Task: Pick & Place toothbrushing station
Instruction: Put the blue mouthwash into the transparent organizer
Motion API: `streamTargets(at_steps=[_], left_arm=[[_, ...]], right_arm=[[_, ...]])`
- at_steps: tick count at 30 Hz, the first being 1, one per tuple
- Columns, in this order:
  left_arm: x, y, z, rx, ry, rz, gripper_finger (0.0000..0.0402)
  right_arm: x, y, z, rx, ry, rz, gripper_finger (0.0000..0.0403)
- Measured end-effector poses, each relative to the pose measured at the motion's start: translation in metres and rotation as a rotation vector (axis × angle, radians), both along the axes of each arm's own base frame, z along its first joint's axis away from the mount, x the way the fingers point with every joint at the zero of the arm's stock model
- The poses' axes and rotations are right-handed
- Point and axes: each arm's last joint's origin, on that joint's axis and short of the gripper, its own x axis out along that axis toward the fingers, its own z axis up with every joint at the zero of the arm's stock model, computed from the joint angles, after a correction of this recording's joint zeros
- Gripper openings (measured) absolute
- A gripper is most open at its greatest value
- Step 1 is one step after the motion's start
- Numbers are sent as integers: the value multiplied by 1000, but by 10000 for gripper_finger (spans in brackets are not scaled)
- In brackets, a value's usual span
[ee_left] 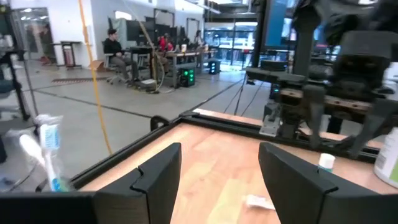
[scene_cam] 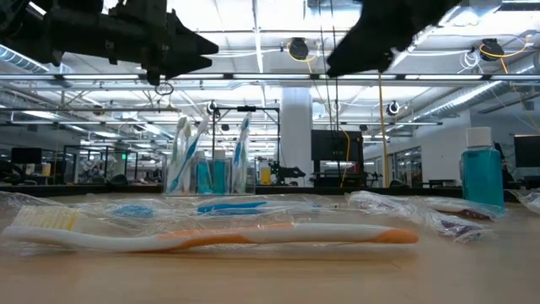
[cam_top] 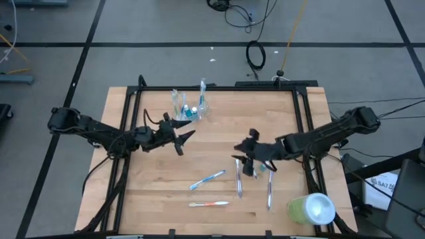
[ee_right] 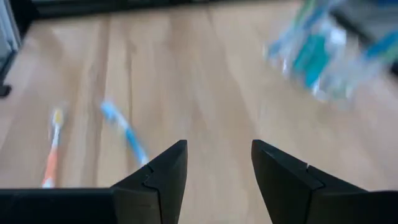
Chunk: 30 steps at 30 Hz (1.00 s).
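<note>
Hovering over the middle of the desk (cam_top: 133,199), my right tool (cam_top: 243,158) has its fingers parted with nothing between them, and my left tool (cam_top: 182,138) hangs spread just as empty near the far-left part of the top. Below and just near of my right tool lie two wrapped toothbrushes (cam_top: 239,184) side by side, with a blue toothbrush (cam_top: 208,179) a little to their left and an orange toothbrush (cam_top: 209,204) nearer the front edge. The clear cup (cam_top: 188,109) stands toward the far edge, just beyond my left tool, already holding several brushes upright. A lime-green cylinder (cam_top: 311,208) lies at the near-right corner, apart from all this.

I judge the next job is lifting one of the loose brushes and carrying it to the cup. The risks I see: the brushes lie flat and thin on the wood, so my fingers could scrape the desk or slide off the slick wrapping. The pair under my right tool lie close, and I might catch both. At the cup, a careless drop could tip the light plastic or knock the brushes already in it.
</note>
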Motion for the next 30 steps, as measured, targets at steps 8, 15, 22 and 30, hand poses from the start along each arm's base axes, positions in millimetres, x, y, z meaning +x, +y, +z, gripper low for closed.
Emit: streamTargets(at_steps=[8, 15, 22, 30], left_arm=[[0, 1, -4, -32, 24, 12, 223], [0, 1, -4, -28, 30, 12, 223], [0, 2, -7, -25, 63, 16, 223], [0, 2, -8, -28, 65, 16, 223]], right_arm=[[-33, 20, 0, 136, 255, -103, 171], [-68, 22, 10, 396, 401, -222, 171], [-87, 19, -1, 438, 589, -446, 171], [-75, 19, -11, 416, 586, -478, 171]])
